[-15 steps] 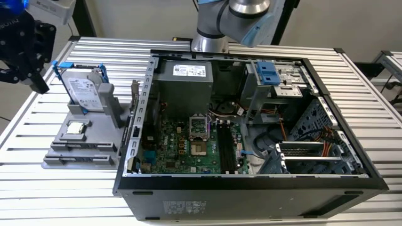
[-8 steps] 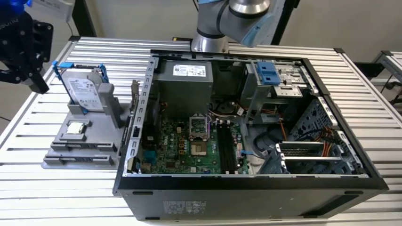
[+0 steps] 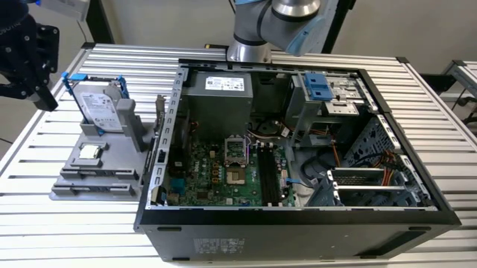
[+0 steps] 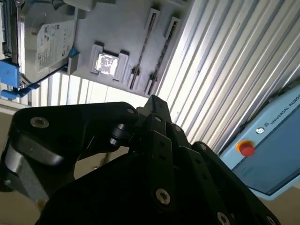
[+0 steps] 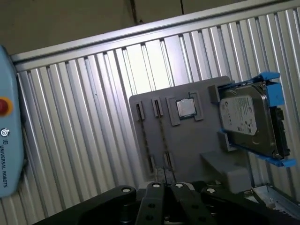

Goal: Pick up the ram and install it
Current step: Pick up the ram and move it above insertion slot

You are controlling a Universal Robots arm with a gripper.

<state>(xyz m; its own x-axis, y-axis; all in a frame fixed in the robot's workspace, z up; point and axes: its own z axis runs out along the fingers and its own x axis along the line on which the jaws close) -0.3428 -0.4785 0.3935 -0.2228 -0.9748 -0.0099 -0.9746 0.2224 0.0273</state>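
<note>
My black gripper (image 3: 43, 99) hangs at the exterior view's far left, above the table edge and beside the grey parts holder (image 3: 111, 187). Its fingers meet at one tip in both wrist views (image 4: 152, 101) (image 5: 167, 185), shut, with nothing seen between them. The ram is in view. The holder's two long slots (image 5: 161, 136) (image 4: 157, 51) each hold a thin ram stick. On the holder sit a silver hard drive with blue rails (image 3: 100, 109) (image 5: 248, 119) and a small square CPU (image 3: 91, 151) (image 5: 186, 108). The motherboard's black memory slots (image 3: 272, 173) lie inside the case; I cannot tell what they hold.
The open computer case (image 3: 298, 218) takes up the middle of the slatted table (image 3: 447, 139), with the arm's base (image 3: 249, 50) behind it. A pale blue control box with a red button (image 4: 246, 148) (image 5: 4, 108) lies beyond the table's edge near the gripper.
</note>
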